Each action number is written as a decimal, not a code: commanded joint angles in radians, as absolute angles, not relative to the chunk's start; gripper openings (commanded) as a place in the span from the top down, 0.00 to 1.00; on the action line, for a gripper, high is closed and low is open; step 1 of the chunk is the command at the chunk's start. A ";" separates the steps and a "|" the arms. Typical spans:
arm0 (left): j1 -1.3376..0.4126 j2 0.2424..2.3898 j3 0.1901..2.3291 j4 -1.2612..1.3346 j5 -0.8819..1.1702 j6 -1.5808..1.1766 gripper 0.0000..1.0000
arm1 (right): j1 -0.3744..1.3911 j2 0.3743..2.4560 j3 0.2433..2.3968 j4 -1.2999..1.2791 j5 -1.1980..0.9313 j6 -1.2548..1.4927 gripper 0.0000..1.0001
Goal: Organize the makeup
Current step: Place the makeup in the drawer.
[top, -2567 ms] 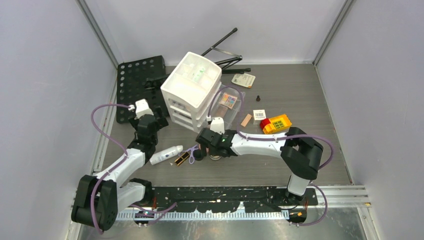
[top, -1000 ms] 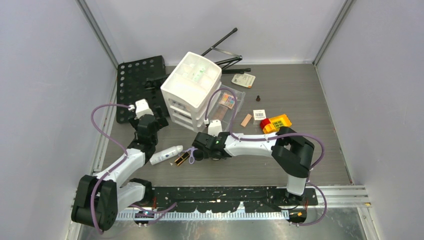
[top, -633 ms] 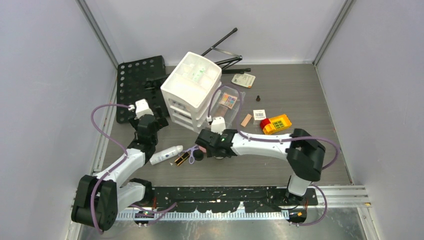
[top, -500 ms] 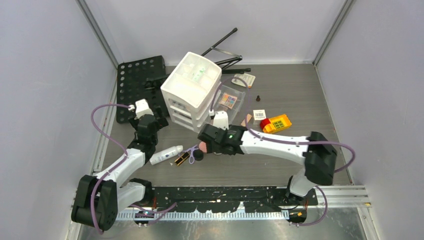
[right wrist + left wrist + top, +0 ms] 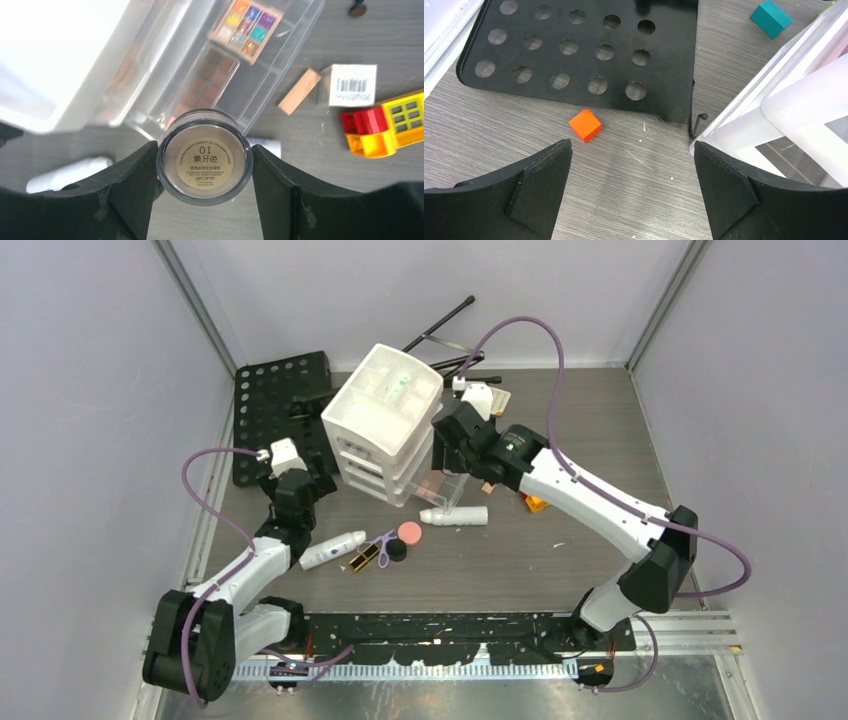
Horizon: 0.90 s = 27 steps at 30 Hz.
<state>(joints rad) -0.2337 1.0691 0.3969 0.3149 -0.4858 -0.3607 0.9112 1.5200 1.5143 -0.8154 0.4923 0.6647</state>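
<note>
Right tool (image 5: 204,167) clamps the round powder jar (image 5: 203,156) between its jaws, hanging over the clear drawer (image 5: 294,59).

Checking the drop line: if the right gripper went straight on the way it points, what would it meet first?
Probably the near end of the clear drawer: the right gripper, fingers closed on the round powder jar, points down there, near the brown palette. Depth is unclear; it may hit the table just short.

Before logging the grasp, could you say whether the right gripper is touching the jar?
Touching: the right wrist view shows the right gripper pressing the jar from both sides.
</note>
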 commanded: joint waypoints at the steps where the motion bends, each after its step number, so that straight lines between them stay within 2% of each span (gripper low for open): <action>1: -0.234 1.057 0.420 0.348 -0.506 -0.365 0.06 | 0.850 1.590 1.619 -0.801 0.465 0.556 0.50; 7: -0.234 1.056 0.420 0.348 -0.512 -0.365 0.05 | 0.782 1.697 1.690 -0.792 0.438 0.522 0.52; 17: -0.234 1.059 0.422 0.350 -0.508 -0.365 0.06 | 0.766 1.787 1.647 -0.708 0.359 0.480 0.52; 27: -0.234 1.058 0.422 0.350 -0.508 -0.365 0.05 | 0.767 1.787 1.597 -0.700 0.329 0.470 0.52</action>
<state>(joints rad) -0.2337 1.0691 0.3969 0.3153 -0.4862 -0.3603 0.7639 1.8095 1.6245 -0.7395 0.3458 0.4931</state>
